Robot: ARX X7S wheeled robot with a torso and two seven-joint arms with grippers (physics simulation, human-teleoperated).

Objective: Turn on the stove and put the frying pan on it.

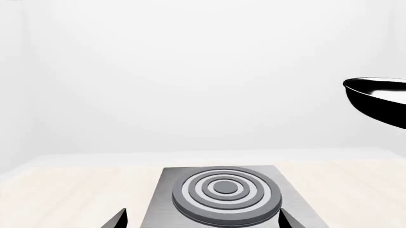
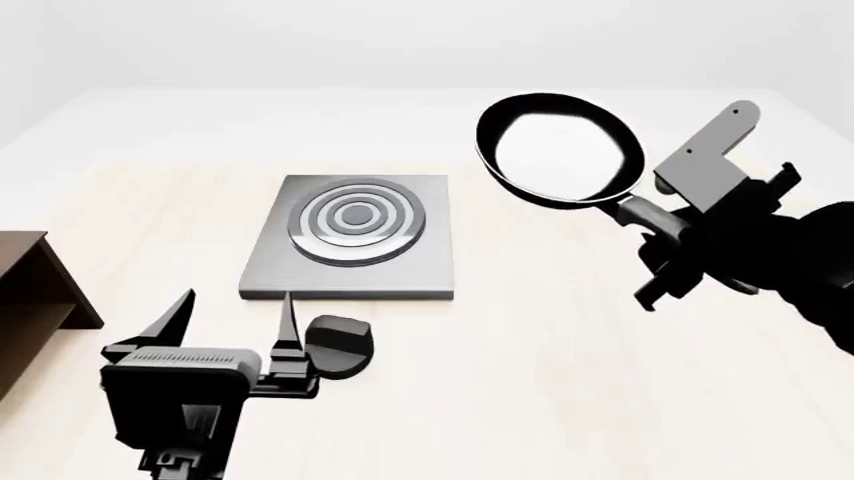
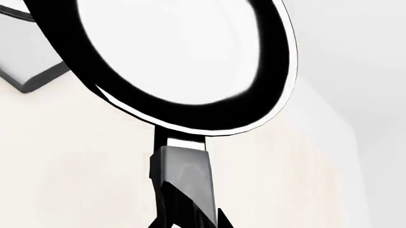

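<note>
The frying pan (image 2: pixel 561 148) is up in the air, held by its long handle in the right gripper (image 2: pixel 657 222), which is closed tight on it. The pan has nothing in it, just a shiny white glow inside & a thin light rim. In the right wrist view the pan (image 3: pixel 184 61) fills most of the pic, w/ the handle running down into the gripper fingers (image 3: pixel 184 175).

The stove (image 2: pixel 358 240) sits flat on the pale wood table (image 2: pixel 561 380), w/ nothing on its rings. The pan hangs off to the stove's right & a bit further back, not touching it. In the left wrist view the stove (image 1: pixel 225 194) is right below the cam & the pan (image 1: pixel 381 99) pokes in at one edge, high up.

The left gripper (image 2: pixel 234 320) is wide open, holding nothing. It sits near the stove's front edge, just beside a small round black knob (image 2: pixel 336 345).

A dark brown shelf (image 2: pixel 34 290) is at the far left edge, well apart from the stove. Lots of bare table around the stove on the front & right side.
</note>
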